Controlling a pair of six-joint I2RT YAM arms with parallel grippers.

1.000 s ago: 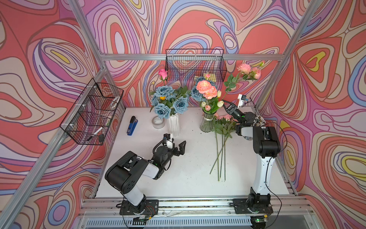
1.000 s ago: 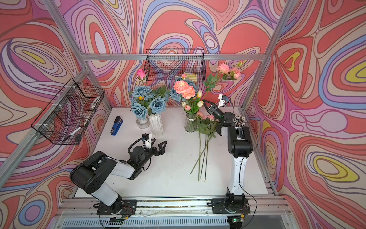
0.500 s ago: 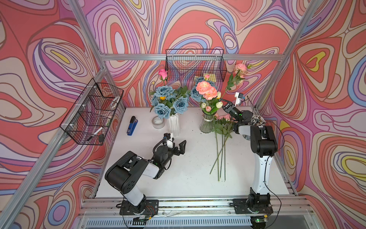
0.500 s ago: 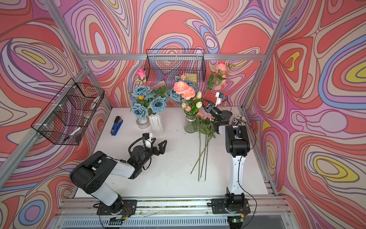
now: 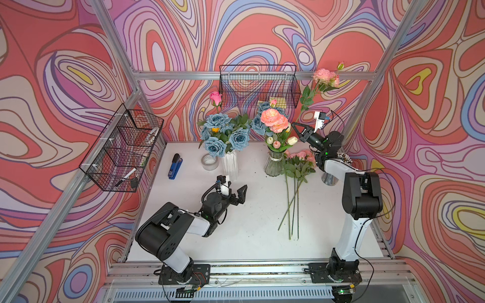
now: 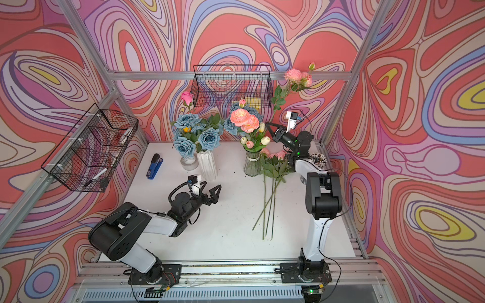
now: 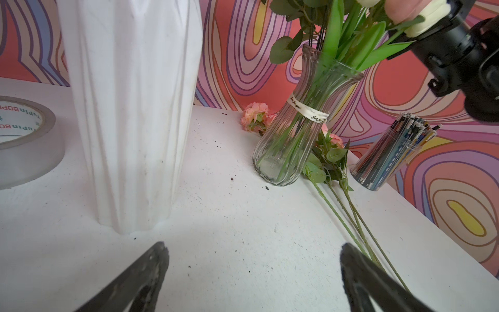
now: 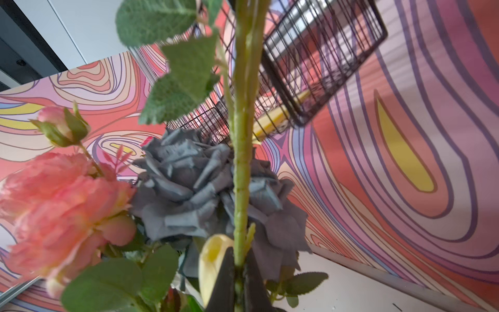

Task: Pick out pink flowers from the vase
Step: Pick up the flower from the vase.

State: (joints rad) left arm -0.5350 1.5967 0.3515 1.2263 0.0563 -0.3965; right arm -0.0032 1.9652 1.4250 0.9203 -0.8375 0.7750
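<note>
Left gripper [image 5: 237, 192] hangs over the white tabletop [image 5: 252, 236], jaws wide and empty. The clear ribbed glass vase [image 5: 274, 164] holds peach-pink ruffled blooms [image 5: 274, 120]. Four pink-flowered stems [image 5: 294, 183] lie beside it. Right gripper [image 5: 296, 126] is clamped on a tall pink rose stem [image 5: 325, 76].

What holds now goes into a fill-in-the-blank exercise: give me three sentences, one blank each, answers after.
1. The right gripper is shut on the green ____ of the raised pink flower.
2. The left gripper, open near the white vase, holds ____.
3. The loose pink flowers lie on the ____ beside the glass vase.

Missing words: stem; nothing; table
</note>
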